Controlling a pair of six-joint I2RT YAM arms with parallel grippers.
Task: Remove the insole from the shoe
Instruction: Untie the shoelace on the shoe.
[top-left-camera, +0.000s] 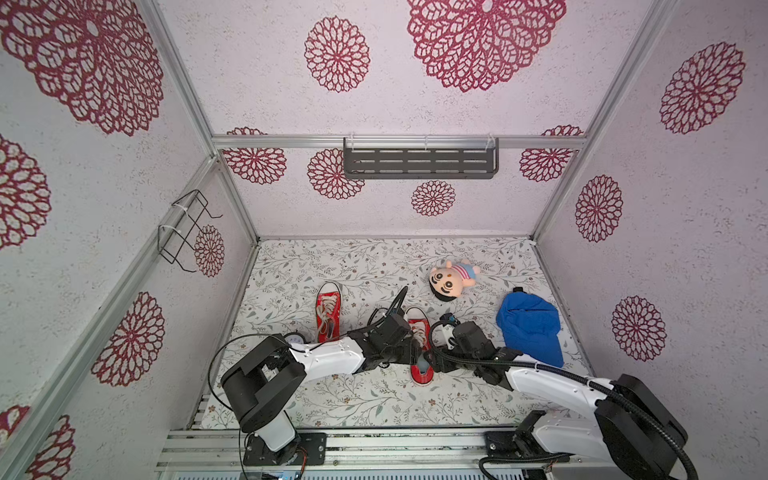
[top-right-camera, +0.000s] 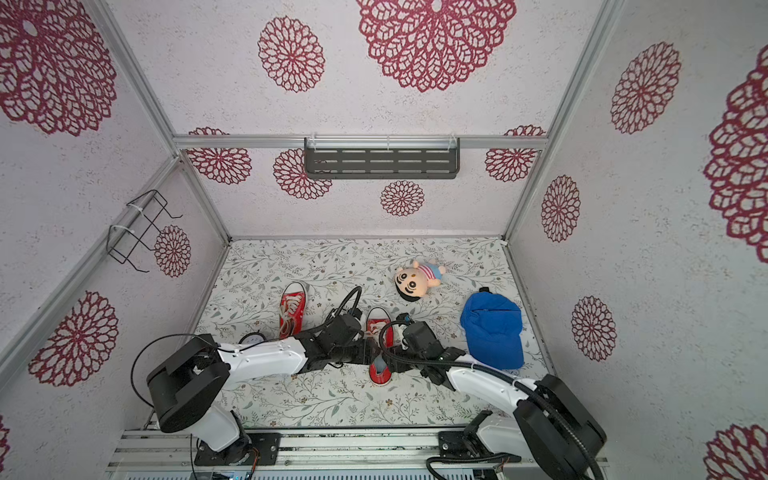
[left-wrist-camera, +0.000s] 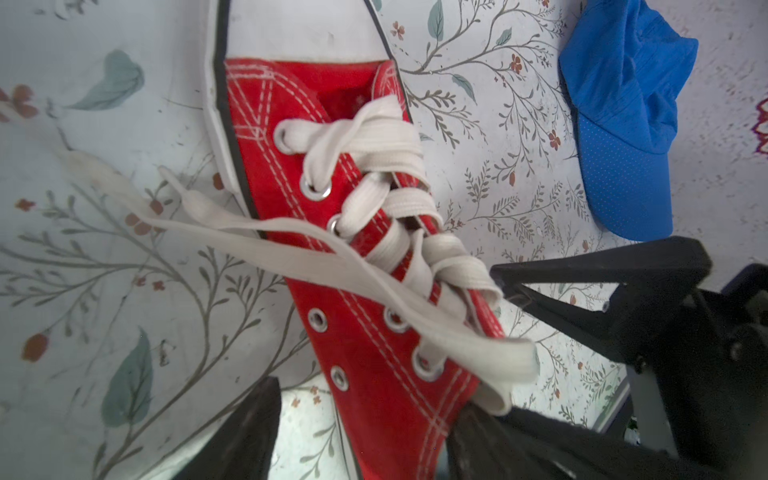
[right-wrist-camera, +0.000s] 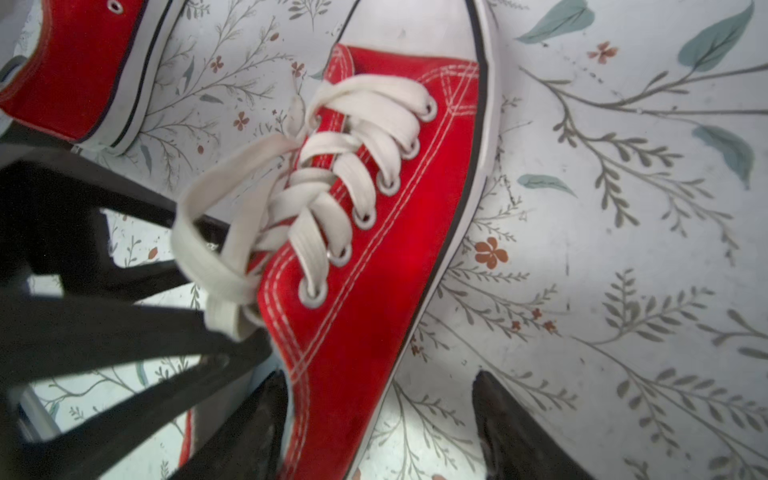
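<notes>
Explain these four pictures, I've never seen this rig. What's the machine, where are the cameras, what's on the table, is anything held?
Two white-and-black robot arms are mounted at the near edge of a floral-covered table inside a walled booth. Two pictures look down from overhead and are nearly identical. The other two come from a camera on each wrist.

On the table lie a red shoe that both arms reach, a second red shoe, a plush doll and a blue cap.

The left gripper and right gripper each straddle one side of the shoe, jaws apart, gripping nothing. The greyish patch in its opening looks like the insole, not yet out.
</notes>
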